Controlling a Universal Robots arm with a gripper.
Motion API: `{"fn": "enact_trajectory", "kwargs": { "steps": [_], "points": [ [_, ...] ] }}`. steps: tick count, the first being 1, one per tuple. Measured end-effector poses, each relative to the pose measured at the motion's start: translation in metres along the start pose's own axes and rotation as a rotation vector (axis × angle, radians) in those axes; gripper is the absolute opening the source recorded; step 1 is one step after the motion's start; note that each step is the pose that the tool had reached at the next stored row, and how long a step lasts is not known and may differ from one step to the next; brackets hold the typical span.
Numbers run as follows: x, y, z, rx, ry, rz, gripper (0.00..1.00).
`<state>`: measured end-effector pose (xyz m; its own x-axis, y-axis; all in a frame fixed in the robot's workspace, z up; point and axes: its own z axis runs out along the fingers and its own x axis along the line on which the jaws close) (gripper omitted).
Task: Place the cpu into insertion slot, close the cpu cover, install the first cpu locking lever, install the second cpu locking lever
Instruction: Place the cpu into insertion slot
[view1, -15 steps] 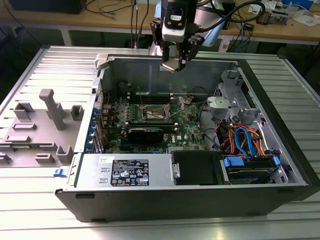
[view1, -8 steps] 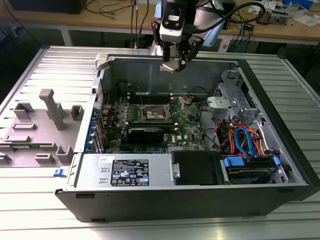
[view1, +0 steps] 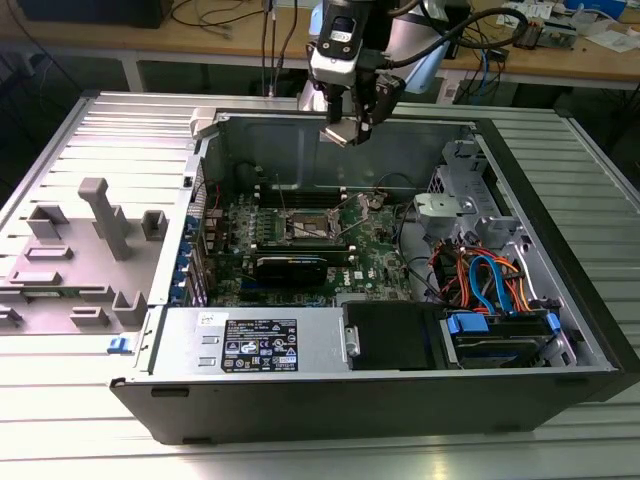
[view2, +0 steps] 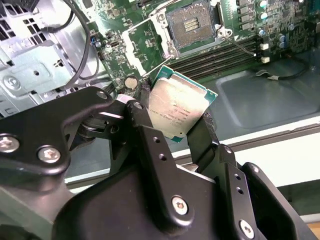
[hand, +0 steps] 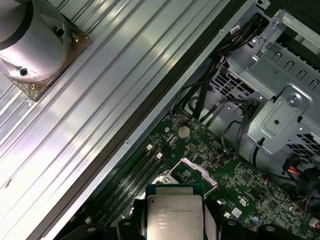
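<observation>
While the gripper (view2: 172, 122) pinches the cpu (view2: 179, 102) tight by two sides, the open slot (view2: 192, 24) lies well below it, straight ahead.

Faint print on cpu (view2: 180, 107) — unreadable, label (view1: 259, 346) on power supply (view1: 320, 340) — illegible

The cpu (view2: 181, 106), silver-topped, hangs tilted in the tool (view2: 172, 119) above the board (view2: 280, 30); the insertion slot (view2: 192, 25) lies bare, the cpu cover (view2: 126, 40) flipped open beside it
</observation>
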<state>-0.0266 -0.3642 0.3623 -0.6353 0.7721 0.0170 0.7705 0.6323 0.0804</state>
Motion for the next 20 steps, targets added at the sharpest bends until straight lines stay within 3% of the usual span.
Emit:
{"fn": "enact_trajectory", "kwargs": {
  "steps": [20],
  "points": [
    [-0.0009, -0.0009, 0.0041, -0.0015, -0.0198, 0.211, 0.54]
  ]
}}
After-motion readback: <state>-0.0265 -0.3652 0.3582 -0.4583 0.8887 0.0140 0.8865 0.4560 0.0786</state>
